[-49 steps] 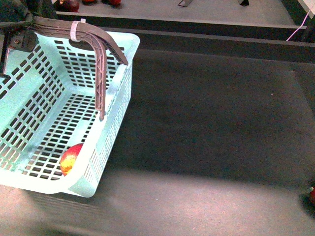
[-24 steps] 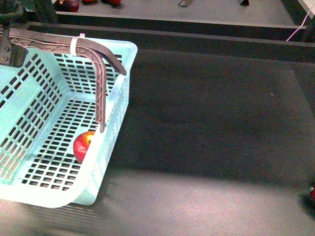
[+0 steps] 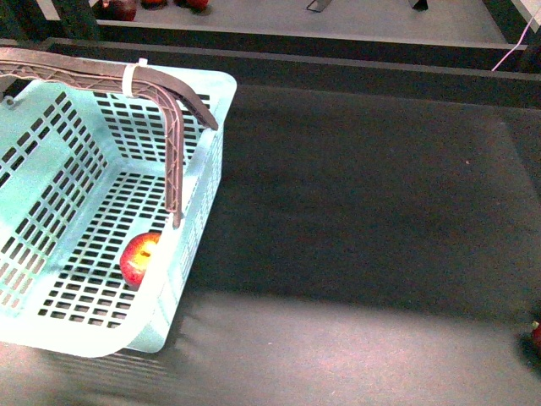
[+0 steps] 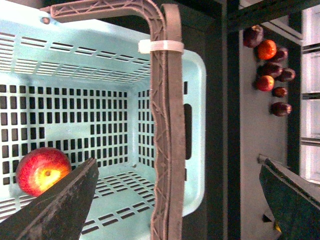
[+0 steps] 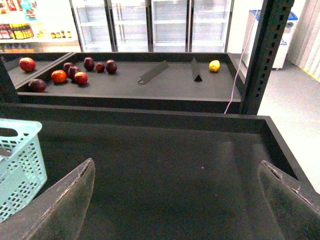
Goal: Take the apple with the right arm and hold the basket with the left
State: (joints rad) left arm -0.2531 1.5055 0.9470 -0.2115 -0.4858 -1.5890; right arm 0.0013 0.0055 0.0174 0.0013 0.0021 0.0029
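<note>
The pale aqua basket stands at the left of the dark table, its brownish handle raised over it. The red apple lies on the basket floor against the right wall, also seen in the left wrist view as the apple. My left gripper is open above the basket, with the handle running between its fingers and touching neither. My right gripper is open over bare table, with only a basket corner in view. Neither gripper shows in the front view.
A raised black ledge borders the table's far side. Behind it a shelf holds several dark red fruits, a lemon and two wedge dividers. A perforated upright post stands at the right. A small red object shows at the right edge.
The left arm has left the front view's top left corner. The basket shifted and its handle dropped a little. The apple shifted a little along the right wall.
</note>
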